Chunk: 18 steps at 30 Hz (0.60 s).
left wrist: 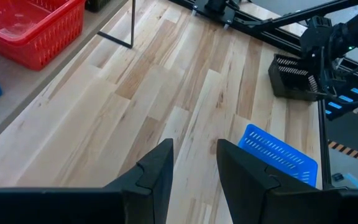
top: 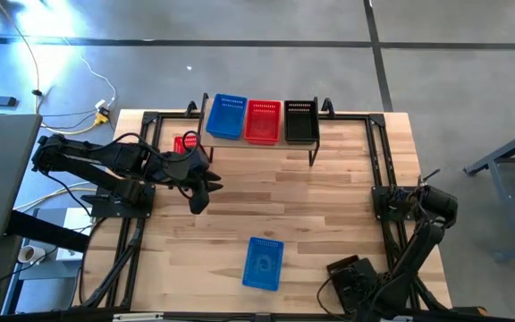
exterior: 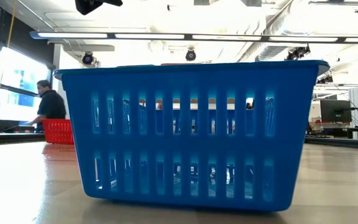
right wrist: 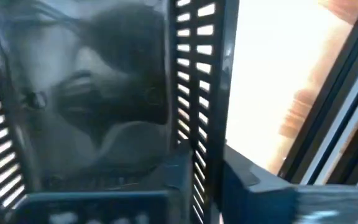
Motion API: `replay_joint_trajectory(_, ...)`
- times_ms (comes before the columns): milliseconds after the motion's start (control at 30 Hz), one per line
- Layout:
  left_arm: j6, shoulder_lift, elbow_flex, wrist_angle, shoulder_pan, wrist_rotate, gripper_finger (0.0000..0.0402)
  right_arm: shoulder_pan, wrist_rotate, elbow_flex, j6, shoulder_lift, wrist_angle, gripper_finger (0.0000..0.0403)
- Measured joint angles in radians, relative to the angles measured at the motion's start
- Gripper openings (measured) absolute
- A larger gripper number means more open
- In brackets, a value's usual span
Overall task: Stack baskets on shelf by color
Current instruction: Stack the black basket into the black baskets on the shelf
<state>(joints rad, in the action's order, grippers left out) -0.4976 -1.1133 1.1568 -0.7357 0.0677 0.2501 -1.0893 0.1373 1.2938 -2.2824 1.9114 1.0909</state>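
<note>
Baskets are sitting in several spots around the table (top: pixel 329 206). On the shelf (top: pixel 259 141) at twelve o'clock, a blue basket on the shelf (top: pixel 227 116), a red basket on the shelf (top: pixel 263 121) and a black basket on the shelf (top: pixel 300 121) are standing side by side, touching or nearly so. Beside the shelf's left end, toward ten o'clock, a second red basket (top: pixel 184 145) is resting on the tabletop, partly hidden by the left arm. A lone blue basket (top: pixel 263 263) is lying at six o'clock, well apart from the shelf, and it is filling the low view (exterior: pixel 188 134), where a person (exterior: pixel 48 102) is showing in the room beyond.

The left gripper (top: pixel 202 190) is hovering over bare wood at about nine o'clock, between the shelf and the lone blue basket. Its fingers (left wrist: pixel 157 171) are standing slightly apart with a narrow gap and nothing between them.

The right gripper (top: pixel 354 277) is sitting low at five o'clock, near the table's front right corner, at a black basket by the corner (left wrist: pixel 294 76). In the right wrist view its fingers (right wrist: pixel 241 177) are closing on that basket's slotted side wall (right wrist: pixel 197 93), one on each side of it, with only the thin wall in the gap
</note>
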Motion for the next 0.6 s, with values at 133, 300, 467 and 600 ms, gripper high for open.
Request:
replay_joint_trajectory(133, 0.0, 0.0, 0.0, 0.0, 0.0, 0.0, 0.0115, 0.007, -0.011, 0.002, 0.005, -0.014, -0.004, 0.0009)
replay_joint_trajectory(300, 0.0, 0.0, 0.0, 0.0, -0.004, 0.002, 0.0115, 0.032, -0.075, 0.002, 0.013, -0.058, 0.0, 0.0005)
replay_joint_trajectory(467, 0.003, 0.0, 0.0, 0.0, -0.004, 0.068, 0.0115, 0.075, -0.199, 0.002, 0.034, -0.12, -0.001, 0.0002)
replay_joint_trajectory(600, 0.003, 0.0, 0.0, 0.0, -0.005, 0.127, 0.0115, 0.112, -0.323, 0.002, 0.043, -0.177, 0.0, 0.0001)
